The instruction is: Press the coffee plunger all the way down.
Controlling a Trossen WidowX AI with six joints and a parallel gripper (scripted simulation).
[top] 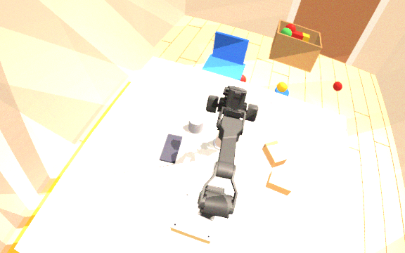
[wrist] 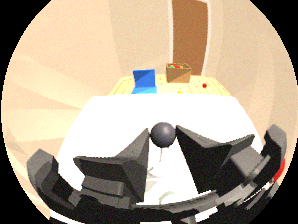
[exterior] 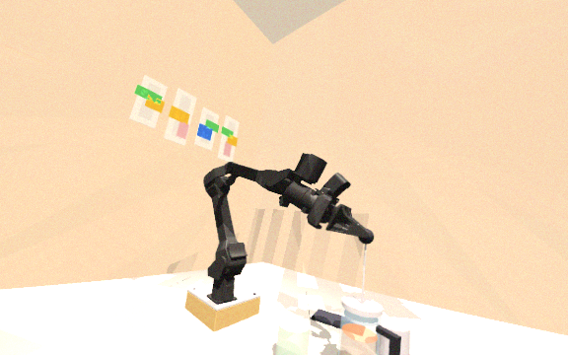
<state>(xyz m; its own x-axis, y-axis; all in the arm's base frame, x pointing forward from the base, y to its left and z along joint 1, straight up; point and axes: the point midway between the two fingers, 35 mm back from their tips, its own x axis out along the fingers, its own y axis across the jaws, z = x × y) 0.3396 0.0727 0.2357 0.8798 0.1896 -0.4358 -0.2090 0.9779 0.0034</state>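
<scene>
The coffee press (exterior: 360,320) stands upright on the table, with a pale lid, a glass body and a black handle. Its thin plunger rod (exterior: 364,271) stands tall above the lid and ends in a dark round knob (wrist: 163,135). My gripper (exterior: 366,236) (wrist: 162,129) is shut on the knob, with one fingertip at each side of it in the wrist view. In the top view the arm hides the knob and most of the press.
A grey-white cup (top: 195,125) and a dark flat slab (top: 171,148) lie to the left of the arm. Two orange-edged blocks (top: 273,156) (top: 278,187) lie to its right. A pale greenish container (exterior: 293,336) stands beside the press.
</scene>
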